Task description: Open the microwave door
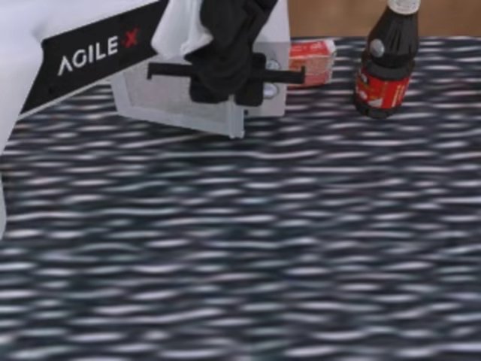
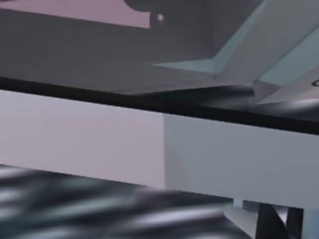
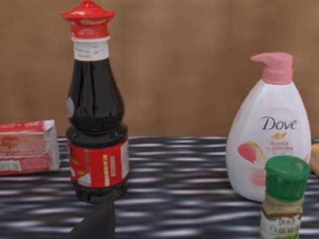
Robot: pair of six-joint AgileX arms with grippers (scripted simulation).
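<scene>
From above, the microwave [image 1: 274,34] stands at the far edge of the table [image 1: 240,248], a little left of the middle. The left arm [image 1: 83,56] reaches in from the left and covers most of it. The left pincer [image 1: 225,75] is at the front of the microwave, dark and with a black cross bar, just before the knob panel. I cannot tell from this view whether its fingers are wide or narrow, or whether they hold something. The microwave door [image 1: 176,101] is swung out a little from the front: its free edge at the right stands away from the box, toward the near side of the table. Just right of the microwave lies a small red-and-white box [image 1: 312,62]. Further right stands a dark sauce bottle [image 1: 385,64] with a red label.

In the left wrist view, only flat grey and pale surfaces are seen very close, with a dark line between them and a strip of the striped table below. The pincer's fingers cannot be made out clearly here.

In the right wrist view, the sauce bottle [image 3: 94,109] stands upright with a red cap, the red-and-white box [image 3: 27,147] beside it. Well apart are a white pump bottle [image 3: 269,144] with a pink top, and nearer a small jar [image 3: 284,199] with a green lid. A dark tip of the right pincer [image 3: 97,221] shows at the lower edge; its state I cannot tell.
</scene>
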